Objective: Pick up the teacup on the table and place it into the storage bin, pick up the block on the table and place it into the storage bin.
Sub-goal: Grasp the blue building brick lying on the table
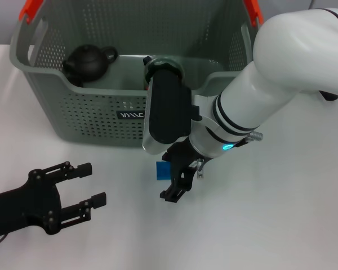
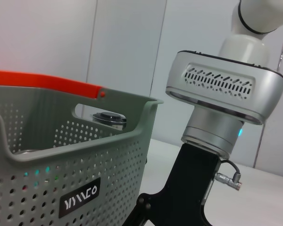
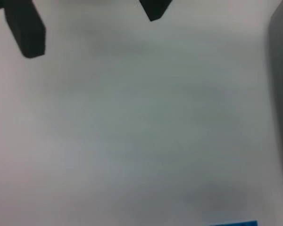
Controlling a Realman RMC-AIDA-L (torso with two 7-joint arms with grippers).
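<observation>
The storage bin (image 1: 96,121), a grey-green perforated basket with orange handle ends, stands at the back of the white table. A black teapot (image 1: 87,62) lies inside it. A round green-rimmed thing (image 1: 163,64) also sits in the bin, mostly hidden by my right wrist. I cannot tell whether it is the teacup. A small blue block (image 1: 162,170) lies on the table in front of the bin. My right gripper (image 1: 173,183) is open just above the table, right beside the block. In the right wrist view its fingertips (image 3: 26,28) are wide apart, and the block (image 3: 233,223) shows at the edge.
My left gripper (image 1: 93,183) rests open and empty low over the table at the front left. The left wrist view shows the bin's wall (image 2: 85,160), a round metal-topped thing (image 2: 109,118) beyond the bin, and my right arm's wrist (image 2: 217,99).
</observation>
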